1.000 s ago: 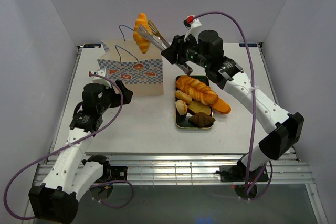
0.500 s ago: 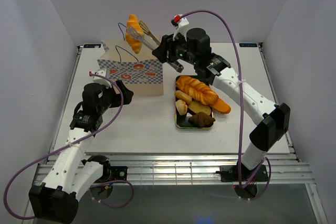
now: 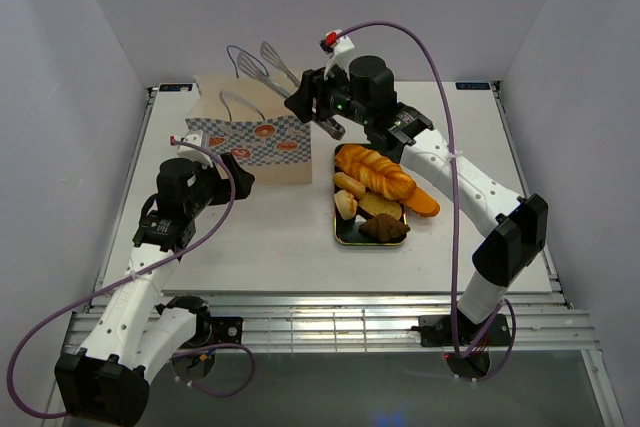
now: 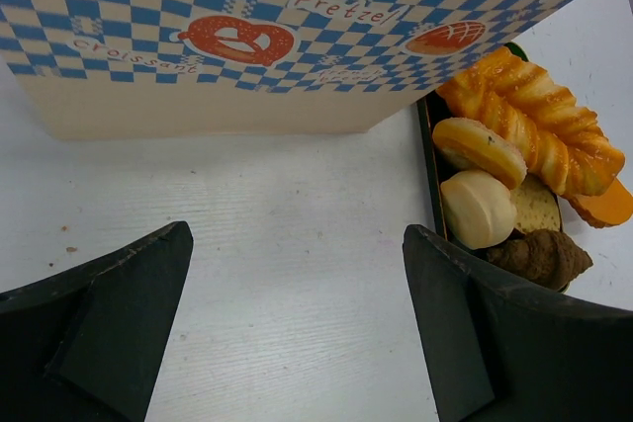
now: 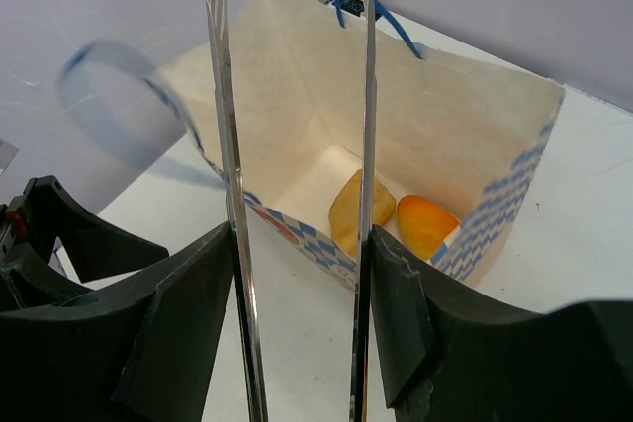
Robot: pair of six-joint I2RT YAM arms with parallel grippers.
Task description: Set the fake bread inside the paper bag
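Two fake breads (image 5: 361, 210) are already down in the paper bag (image 3: 250, 142), which stands at the far-left side of the table (image 3: 250, 247). The right gripper (image 3: 308, 102) is clamped on the metal tongs (image 5: 227, 145), tips apart and empty above the bag's mouth. The left gripper (image 4: 297, 323) hangs wide open in front of the bag. About six pieces (image 3: 375, 175) are left on the green tray (image 3: 338, 232) mid-table, so I'd say it's maybe a quarter done.

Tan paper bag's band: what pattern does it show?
Paper bag: blue-and-white checks with orange bread pictures; best in left wrist view.

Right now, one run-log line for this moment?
right claw: gripping tongs, empty, above open bag | bag: two breads inside | left claw: open, empty, near bag | tray: other breads waiting
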